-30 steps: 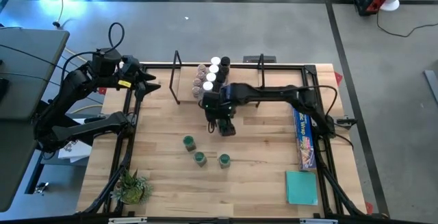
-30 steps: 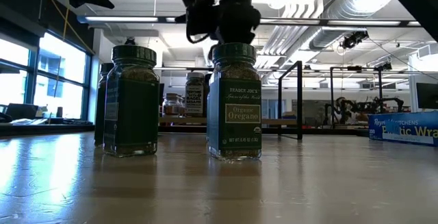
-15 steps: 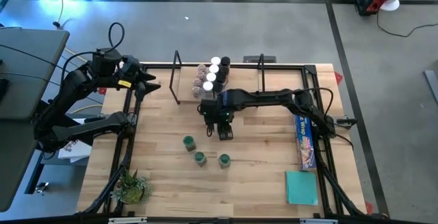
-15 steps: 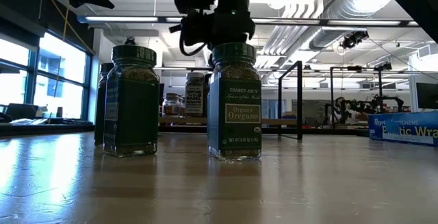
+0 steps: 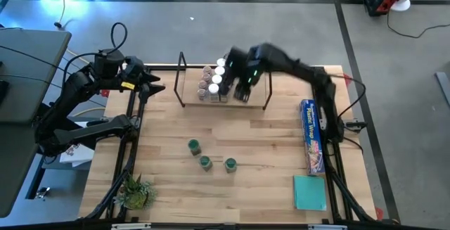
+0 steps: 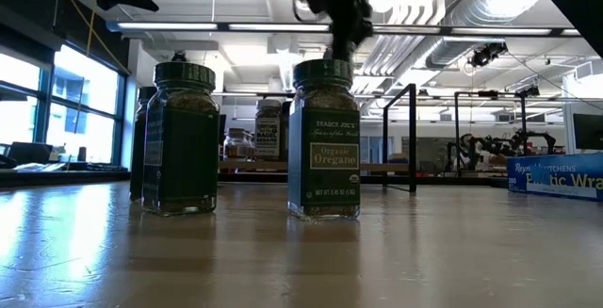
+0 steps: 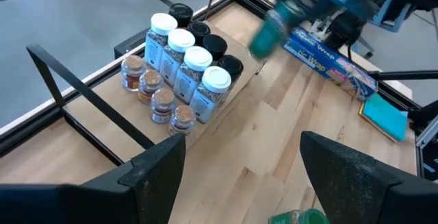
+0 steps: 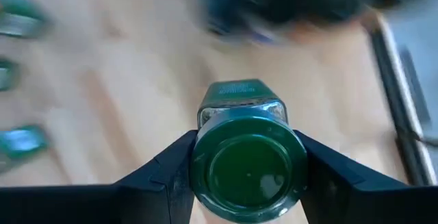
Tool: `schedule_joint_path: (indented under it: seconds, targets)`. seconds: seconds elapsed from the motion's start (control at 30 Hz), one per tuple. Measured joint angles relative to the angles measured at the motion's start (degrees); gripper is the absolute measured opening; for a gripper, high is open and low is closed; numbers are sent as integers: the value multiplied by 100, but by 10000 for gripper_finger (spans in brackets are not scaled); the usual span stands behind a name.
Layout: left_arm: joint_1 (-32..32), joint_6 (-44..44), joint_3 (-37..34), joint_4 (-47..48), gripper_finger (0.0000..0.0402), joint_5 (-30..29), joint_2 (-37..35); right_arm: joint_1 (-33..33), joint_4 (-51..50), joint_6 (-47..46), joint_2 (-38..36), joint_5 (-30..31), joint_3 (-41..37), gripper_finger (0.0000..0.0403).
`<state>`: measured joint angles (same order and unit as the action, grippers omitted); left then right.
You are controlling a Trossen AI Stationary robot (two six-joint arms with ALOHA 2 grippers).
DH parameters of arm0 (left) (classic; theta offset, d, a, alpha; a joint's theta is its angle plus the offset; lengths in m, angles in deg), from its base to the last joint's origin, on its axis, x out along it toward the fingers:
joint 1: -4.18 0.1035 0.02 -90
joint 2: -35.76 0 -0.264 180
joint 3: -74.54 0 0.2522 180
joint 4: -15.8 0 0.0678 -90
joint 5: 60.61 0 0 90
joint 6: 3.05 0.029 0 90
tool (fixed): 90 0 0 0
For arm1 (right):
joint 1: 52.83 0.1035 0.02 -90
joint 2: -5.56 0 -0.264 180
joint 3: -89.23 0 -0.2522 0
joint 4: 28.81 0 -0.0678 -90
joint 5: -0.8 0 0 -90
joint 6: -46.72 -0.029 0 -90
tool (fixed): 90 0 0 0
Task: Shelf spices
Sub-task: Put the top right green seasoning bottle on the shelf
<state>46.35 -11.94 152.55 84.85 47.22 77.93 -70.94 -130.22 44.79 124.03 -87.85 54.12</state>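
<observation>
Pale wooden table (image 5: 169,181) inside a black frame; the low black-wire shelf with a light wooden board (image 5: 193,102) stands at its far edge. On the board is a cluster of small cylindrical spice jars (image 5: 214,82): the left wrist view sorts them into a row with tan cork tops holding orange-brown powder (image 7: 154,97), a row of white-capped jars (image 7: 183,56) with speckled grey contents, and a black-lidded row (image 7: 205,39) behind. The right gripper (image 5: 242,88) hangs over the shelf just beside this cluster; the high view blurs it, but the right wrist view shows both dark fingers (image 8: 161,176) clamped on the green lid of a square glass jar of green herb (image 8: 243,159), carried above the wood. Three more green-lidded jars (image 5: 204,162) stand loose mid-table, well apart from the shelf; only the low view reads a label, "Organic Oregano" (image 6: 323,143), and shows dark green flakes inside its neighbour (image 6: 180,138). Left gripper (image 5: 156,88) waits near the table's left edge, fingers (image 7: 154,176) spread wide, nothing between them. Long blue plastic-wrap box (image 5: 312,135) lies along the right side, a flat teal square (image 5: 309,191) near it, a small green plant (image 5: 135,191) at the near-left corner.
</observation>
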Motion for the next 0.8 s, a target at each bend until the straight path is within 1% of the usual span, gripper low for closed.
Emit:
schedule_joint_path:
  seconds: [0.1,0.17,0.27,0.37,0.53,0.67,0.8]
  targets:
    - [-2,0,0,-105,282,2,35,-708,-171,358,14,133,-171,189]
    - [-1,-6,0,-181,282,-1,68,-1081,107,671,40,204,-242,189]
    - [0,-121,0,-338,282,-62,140,-1531,579,998,76,-4,-264,189]
    - [0,-142,0,-396,282,-184,217,-1850,848,1299,259,-84,-262,189]
    - [0,-214,0,-494,282,-346,329,-2092,1048,1735,649,-357,-264,189]
    - [0,-351,0,-588,282,-418,381,-2085,1164,1975,960,-379,-271,189]
    - [-2,-354,0,-593,282,-538,429,-2041,1405,2025,1077,-390,-264,189]
